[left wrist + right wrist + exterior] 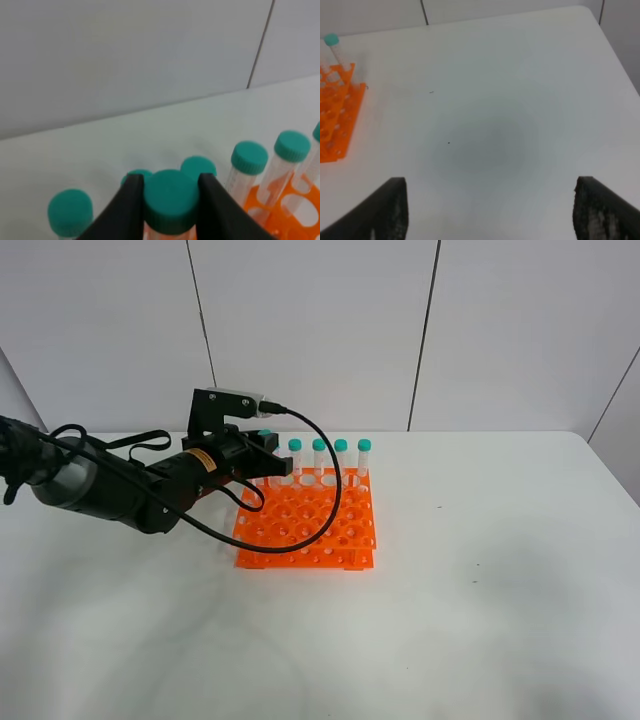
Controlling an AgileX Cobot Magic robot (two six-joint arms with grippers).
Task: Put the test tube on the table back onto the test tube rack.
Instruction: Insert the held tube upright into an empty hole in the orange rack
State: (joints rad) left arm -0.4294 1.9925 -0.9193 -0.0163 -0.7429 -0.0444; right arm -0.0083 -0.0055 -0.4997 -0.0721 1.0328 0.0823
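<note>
Plain white matte surface [480, 570], grey panelled wall [320, 330] behind. Bright orange plastic grid-holed rack [310, 530] mid-surface. Left end effector [262, 455] clamped on slim clear teal-capped test tube [170, 200], upright at rack's far row beside other teal-capped tubes [330, 455]. Right end effector [492, 205] wide open over bare surface.

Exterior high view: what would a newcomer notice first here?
The bright orange test tube rack sits near the middle of the white table, with teal-capped tubes lined along its far edge. The left gripper reaches over its far left corner, shut on the teal cap of a test tube. The right gripper, seen only in its wrist view, hangs open above the table, apart from the rack.
</note>
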